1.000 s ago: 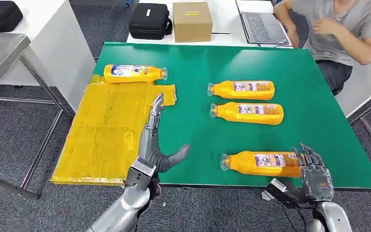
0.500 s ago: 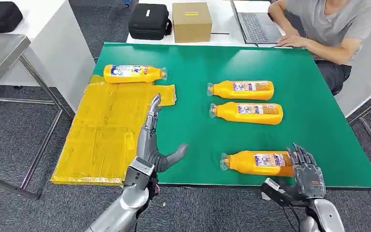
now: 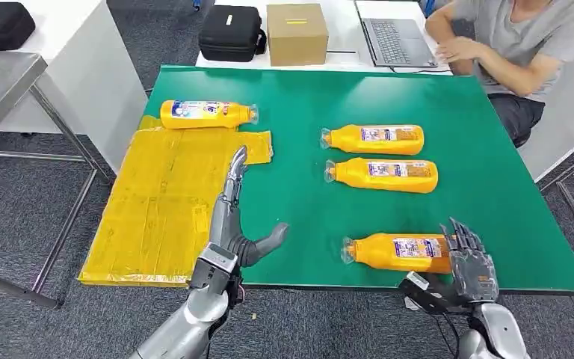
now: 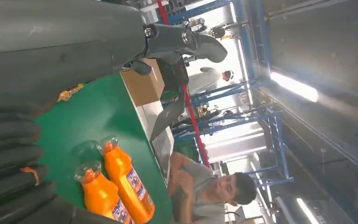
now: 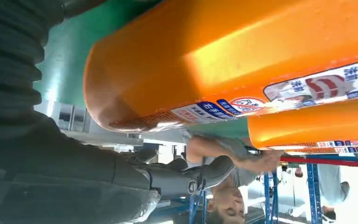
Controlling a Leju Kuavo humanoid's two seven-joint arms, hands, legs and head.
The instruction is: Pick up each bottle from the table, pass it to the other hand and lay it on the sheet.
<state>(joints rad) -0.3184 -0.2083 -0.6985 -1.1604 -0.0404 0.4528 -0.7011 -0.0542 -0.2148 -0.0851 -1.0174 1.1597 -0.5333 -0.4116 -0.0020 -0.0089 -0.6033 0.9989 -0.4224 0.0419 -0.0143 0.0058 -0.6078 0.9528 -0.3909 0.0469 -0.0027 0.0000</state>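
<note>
Several orange bottles lie on the green table (image 3: 486, 172). The nearest bottle (image 3: 400, 252) (image 5: 233, 56) lies at the front edge, cap to the left. My right hand (image 3: 469, 262) is at its base with fingers spread and thumb (image 5: 186, 179) apart, holding nothing. Two more bottles (image 3: 377, 139) (image 3: 385, 174) lie mid-table, and the left wrist view shows them as well (image 4: 126, 179) (image 4: 100, 198). Another bottle (image 3: 205, 114) lies on the far end of the yellow sheet (image 3: 157, 209). My left hand (image 3: 233, 217) hovers by the sheet's right edge, fingers straight, thumb out, empty.
Behind the table stand a black case (image 3: 230, 31), a cardboard box (image 3: 297, 31) and a laptop (image 3: 400, 37). A person (image 3: 523, 45) sits at the far right corner. A metal table (image 3: 0, 82) stands at the left; the yellow sheet overhangs the green table's left edge.
My right hand has shifted a little left, closer against the nearest bottle's base. The person has moved their arms by the laptop. My left hand has barely moved.
</note>
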